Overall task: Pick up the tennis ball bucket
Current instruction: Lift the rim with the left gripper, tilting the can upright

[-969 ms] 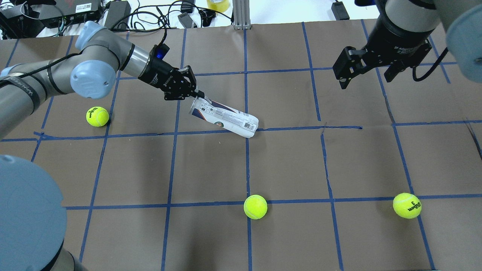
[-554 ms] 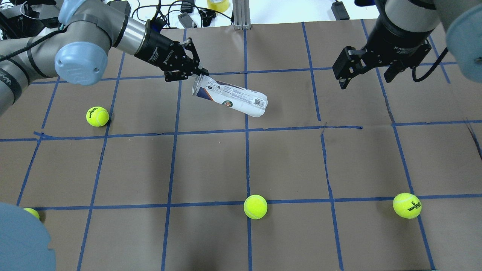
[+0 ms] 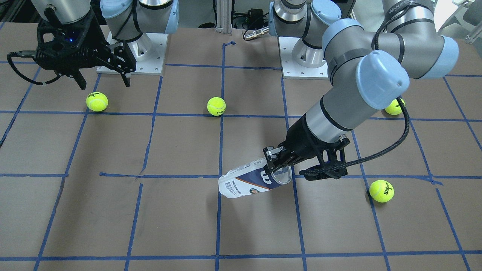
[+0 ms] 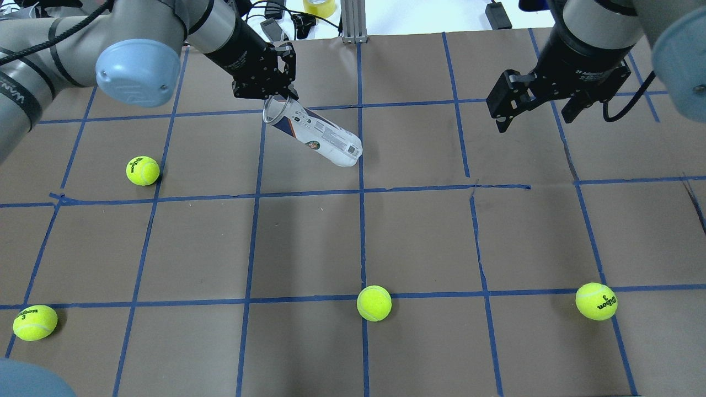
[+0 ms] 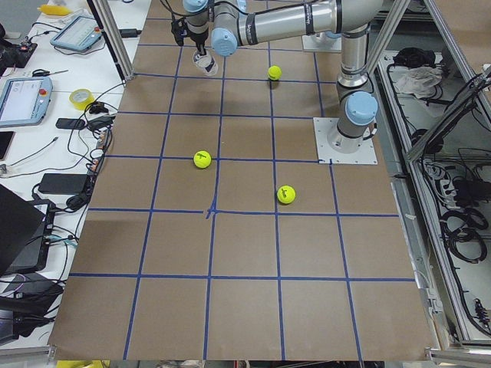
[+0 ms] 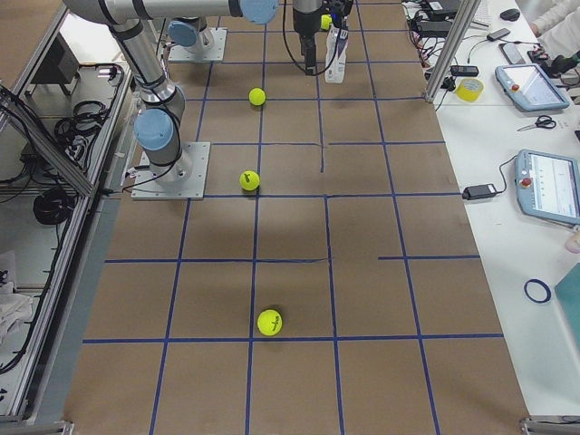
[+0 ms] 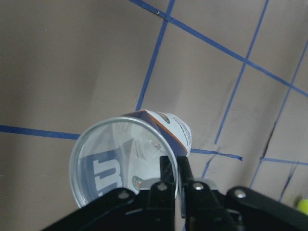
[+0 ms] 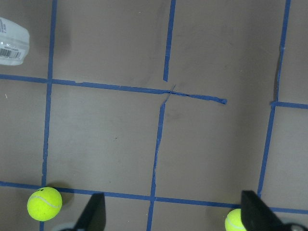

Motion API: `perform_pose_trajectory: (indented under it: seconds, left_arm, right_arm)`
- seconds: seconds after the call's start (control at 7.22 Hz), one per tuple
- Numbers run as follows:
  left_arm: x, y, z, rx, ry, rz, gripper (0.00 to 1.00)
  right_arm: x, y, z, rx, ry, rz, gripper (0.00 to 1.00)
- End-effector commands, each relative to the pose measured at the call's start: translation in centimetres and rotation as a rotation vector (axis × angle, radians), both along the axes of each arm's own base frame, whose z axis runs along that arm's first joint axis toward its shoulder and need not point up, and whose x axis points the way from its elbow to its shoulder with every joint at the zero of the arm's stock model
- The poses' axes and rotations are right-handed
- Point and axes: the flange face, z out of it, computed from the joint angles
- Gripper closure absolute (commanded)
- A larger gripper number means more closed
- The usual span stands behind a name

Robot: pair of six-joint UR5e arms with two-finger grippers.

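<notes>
The tennis ball bucket [image 4: 320,138] is a clear can with a white and navy label. It hangs tilted above the table, open rim up and closed base lower. My left gripper [image 4: 280,95] is shut on its rim. In the left wrist view the fingertips [image 7: 167,166] pinch the rim wall of the can [image 7: 120,154]. The front-facing view shows the same grip [image 3: 272,165] on the can [image 3: 244,182], which casts a shadow on the paper. My right gripper [image 4: 535,118] is open and empty, high over the far right of the table.
Several yellow-green tennis balls lie on the brown, blue-taped table [image 4: 419,237]: one at the left [image 4: 143,170], one front left [image 4: 35,322], one front centre [image 4: 374,302], one front right [image 4: 596,301]. Cables and boxes lie beyond the far edge [image 4: 182,16].
My left gripper has risen and swung toward the far side with the can's rim. The can went from being held up at a shallow tilt to hanging steeply off the table. The right arm has not moved.
</notes>
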Motion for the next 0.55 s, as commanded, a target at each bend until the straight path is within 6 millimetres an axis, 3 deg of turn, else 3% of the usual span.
perform_pose_trajectory:
  seconds: [0.0,0.28,0.42]
  left_arm:
    - [-2.8,1.3,-0.4,-0.044,-0.284,-0.140,1.00]
    - [-3.5,1.3,0.1,-0.096,-0.465,-0.269,1.00]
    - [-3.7,0.5,0.0,-0.139,-0.472,-0.272,1.00]
  right_arm:
    - [0.0,0.0,-0.1,0.001,0.000,0.000,0.00]
    - [0.0,0.0,0.0,-0.004,0.000,0.001,0.00]
    - [0.0,0.0,-0.1,-0.001,0.000,0.000,0.00]
